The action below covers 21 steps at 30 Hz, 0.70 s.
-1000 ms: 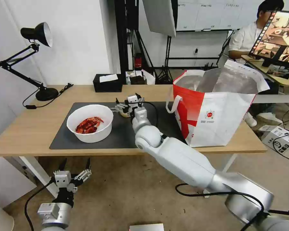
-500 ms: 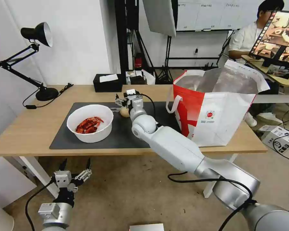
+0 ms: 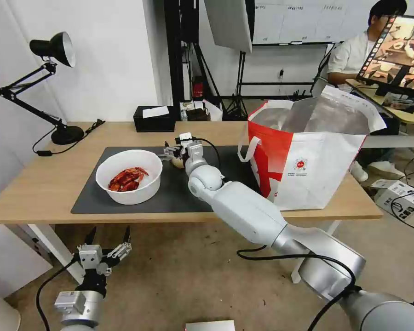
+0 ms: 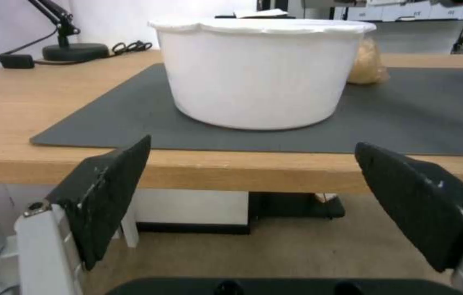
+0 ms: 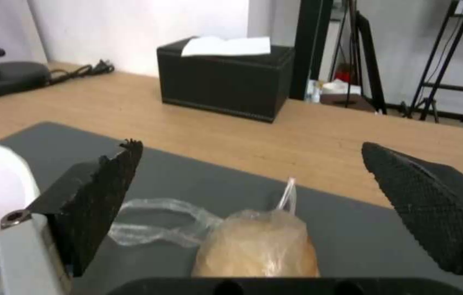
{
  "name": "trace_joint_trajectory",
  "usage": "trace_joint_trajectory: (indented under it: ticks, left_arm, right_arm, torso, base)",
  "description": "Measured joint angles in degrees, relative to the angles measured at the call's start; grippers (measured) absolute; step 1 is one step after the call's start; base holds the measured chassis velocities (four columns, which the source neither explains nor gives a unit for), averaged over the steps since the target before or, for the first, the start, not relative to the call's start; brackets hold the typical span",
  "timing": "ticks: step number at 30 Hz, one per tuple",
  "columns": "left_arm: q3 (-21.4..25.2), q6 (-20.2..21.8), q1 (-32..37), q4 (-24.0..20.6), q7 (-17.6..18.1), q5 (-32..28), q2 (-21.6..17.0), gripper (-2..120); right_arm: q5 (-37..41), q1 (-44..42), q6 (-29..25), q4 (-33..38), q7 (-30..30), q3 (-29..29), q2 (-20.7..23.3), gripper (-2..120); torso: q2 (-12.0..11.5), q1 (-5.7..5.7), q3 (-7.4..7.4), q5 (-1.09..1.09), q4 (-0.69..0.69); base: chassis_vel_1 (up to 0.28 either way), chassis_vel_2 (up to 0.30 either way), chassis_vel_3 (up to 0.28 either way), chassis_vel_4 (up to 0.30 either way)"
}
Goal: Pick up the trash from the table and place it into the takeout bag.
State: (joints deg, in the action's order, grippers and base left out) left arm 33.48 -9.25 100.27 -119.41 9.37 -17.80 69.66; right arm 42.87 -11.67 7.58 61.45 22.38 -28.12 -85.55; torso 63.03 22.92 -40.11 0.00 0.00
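Near the mat's far edge, beside the bowl (image 3: pixel 129 175), my right gripper (image 3: pixel 176 152) has come lower, wide open and empty, around the small bag (image 5: pixel 256 249), so grasping seems next.

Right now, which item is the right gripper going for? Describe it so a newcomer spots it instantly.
On the table, find the dark grey mat. Near its far edge, between the white bowl of red shells and the takeout bag, lies a small knotted plastic bag with beige filling. The open right gripper straddles it; it is the mat's only clear, lumpy item.
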Motion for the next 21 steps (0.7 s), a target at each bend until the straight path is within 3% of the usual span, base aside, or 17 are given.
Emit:
trace_joint_trajectory:
  ticks: [21]
  left_arm:
    - [0.0,-0.1,0.2,0.0,-0.1,0.0,0.1,100]
  right_arm:
    - [2.4,0.7,6.6,-7.3,-7.9,1.7,-2.6,100]
  torso:
    - [0.0,0.00,0.00,0.00,0.00]
  base:
    - [0.000,0.000,0.000,0.000]
